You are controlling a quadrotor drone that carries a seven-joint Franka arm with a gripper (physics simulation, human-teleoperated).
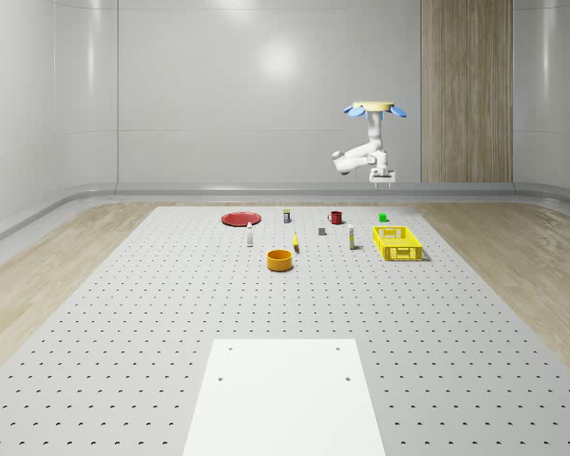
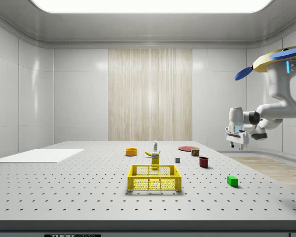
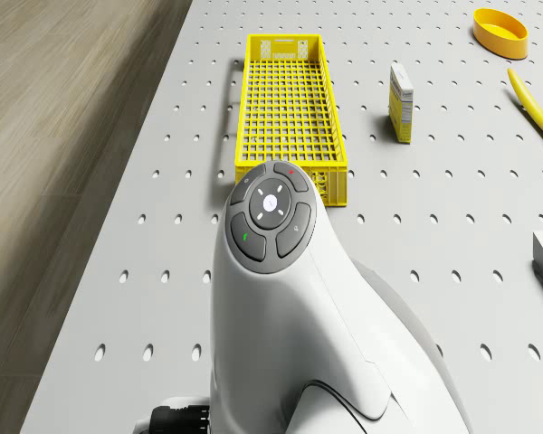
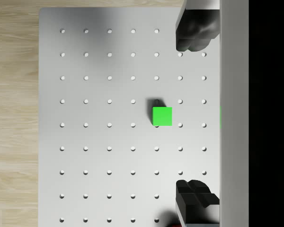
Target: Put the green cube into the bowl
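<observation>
Drone (image 1: 372, 106) hovers high above the far right part of the table (image 1: 123, 323) in the whole-scene view, arm folded beneath it. Claw (image 2: 236, 144) hangs in the air, well above the surface, at the right of the side view. In the wrist view its fingers (image 4: 194, 30) stand spread wide, nothing between them.

Green cube (image 4: 162, 116) lies on the table near the centre of the wrist frame, between the finger lines but offset toward the left of the frame. Bowl (image 1: 280, 259) sits well apart, left of the yellow basket (image 1: 397, 242) in the whole-scene view.

Risks, as judged: a descent without correcting the offset could land a finger on the cube or nudge it aside. Hover drift could spoil alignment. The carry passes close to the mug (image 1: 335, 217) and small box (image 1: 351, 240)
</observation>
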